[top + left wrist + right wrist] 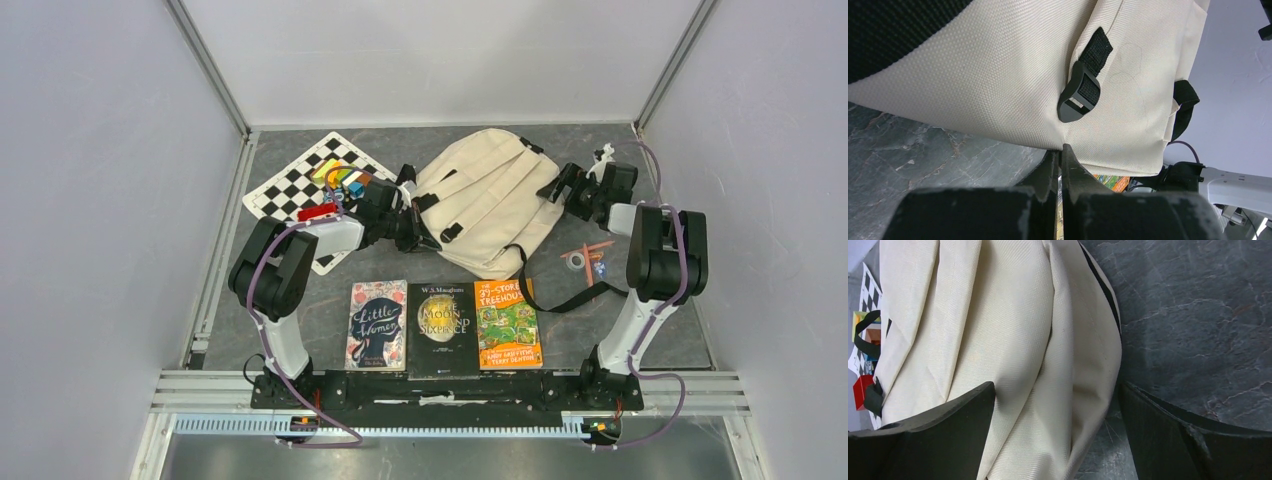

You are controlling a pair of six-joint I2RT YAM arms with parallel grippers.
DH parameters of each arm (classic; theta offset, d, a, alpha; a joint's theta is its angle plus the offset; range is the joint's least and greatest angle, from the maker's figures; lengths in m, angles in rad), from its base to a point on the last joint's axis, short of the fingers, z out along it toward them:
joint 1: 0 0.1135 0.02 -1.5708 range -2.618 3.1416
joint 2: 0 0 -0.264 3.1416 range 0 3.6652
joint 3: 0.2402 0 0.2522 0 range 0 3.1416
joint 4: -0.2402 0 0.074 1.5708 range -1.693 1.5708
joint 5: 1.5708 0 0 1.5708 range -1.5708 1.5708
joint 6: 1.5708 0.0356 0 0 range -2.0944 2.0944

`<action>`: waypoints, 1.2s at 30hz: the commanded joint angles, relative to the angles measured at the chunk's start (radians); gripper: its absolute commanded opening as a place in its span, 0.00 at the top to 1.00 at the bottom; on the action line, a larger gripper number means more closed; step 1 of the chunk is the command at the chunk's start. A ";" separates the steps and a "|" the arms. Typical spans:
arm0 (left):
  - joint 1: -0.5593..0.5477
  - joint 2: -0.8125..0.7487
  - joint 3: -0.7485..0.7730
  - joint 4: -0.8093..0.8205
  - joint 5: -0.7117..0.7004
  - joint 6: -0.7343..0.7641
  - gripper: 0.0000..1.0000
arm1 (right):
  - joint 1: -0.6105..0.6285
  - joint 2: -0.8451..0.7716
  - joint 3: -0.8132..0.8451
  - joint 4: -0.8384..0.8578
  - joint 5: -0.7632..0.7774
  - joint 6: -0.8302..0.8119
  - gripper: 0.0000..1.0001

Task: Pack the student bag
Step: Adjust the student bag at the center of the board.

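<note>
- Top external view, far left: a checkerboard mat (290,190) with a few coloured blocks (340,178) sitting on it.
- Left gripper (1063,150) is at the left edge of the student bag (490,200). Its jaws are squeezed together on a pinch of the cream fabric, just below a black buckle (1079,92).
- The bag itself lies flat, straps up, far-centre on the grey table (560,340).
- Near side of the bag: three books in a row, Little Women (377,325), Moon and Sixpence (441,328), and a Treehouse one (507,322).
- Right gripper (1055,387) has its jaws spread wide and straddles the bag's right edge, one finger over fabric, the other over table.
- A tape roll (575,260) sits right of the bag.
</note>
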 commanded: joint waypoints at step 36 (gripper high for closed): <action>0.067 -0.341 0.055 -0.147 -0.194 0.219 0.04 | 0.095 -0.509 0.233 0.075 0.217 -0.108 1.00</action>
